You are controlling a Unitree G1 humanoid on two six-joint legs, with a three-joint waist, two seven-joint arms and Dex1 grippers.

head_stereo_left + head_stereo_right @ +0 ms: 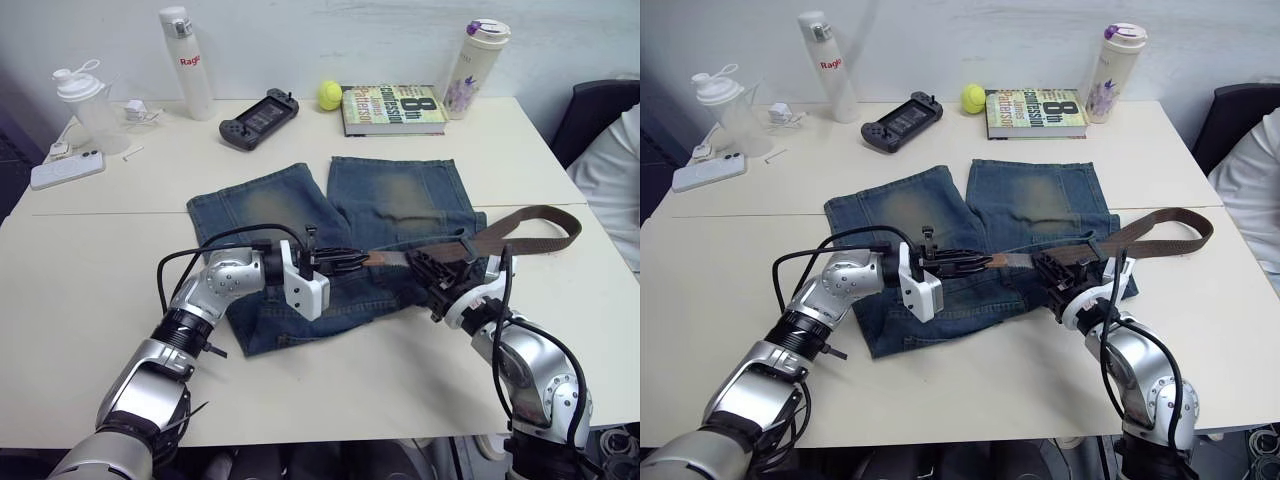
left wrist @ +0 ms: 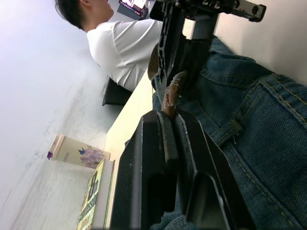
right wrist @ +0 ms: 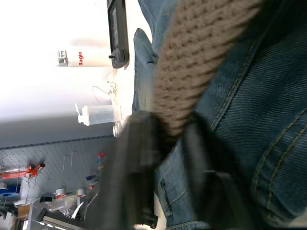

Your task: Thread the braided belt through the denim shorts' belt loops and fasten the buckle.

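Observation:
The denim shorts (image 1: 300, 205) lie flat mid-table with the waistband toward me. The braided belt (image 1: 530, 215) runs across the waistband, loops out to the right and curls back onto the shorts. My left gripper (image 1: 352, 261) is shut on the belt's end (image 2: 171, 93) over the waistband. A short way right along the strap, my right gripper (image 1: 428, 268) is closing on the belt (image 3: 201, 57). A belt loop (image 2: 229, 131) shows on the waistband next to the left fingers. The buckle is hidden.
Along the far edge stand a white bottle (image 1: 185, 60), a game controller (image 1: 258, 118), a tennis ball (image 1: 330, 95), a book (image 1: 392, 110) and a tumbler (image 1: 475, 68). A shaker bottle (image 1: 85, 105) and phone (image 1: 66, 168) are far left. A person (image 1: 615, 185) sits at the right.

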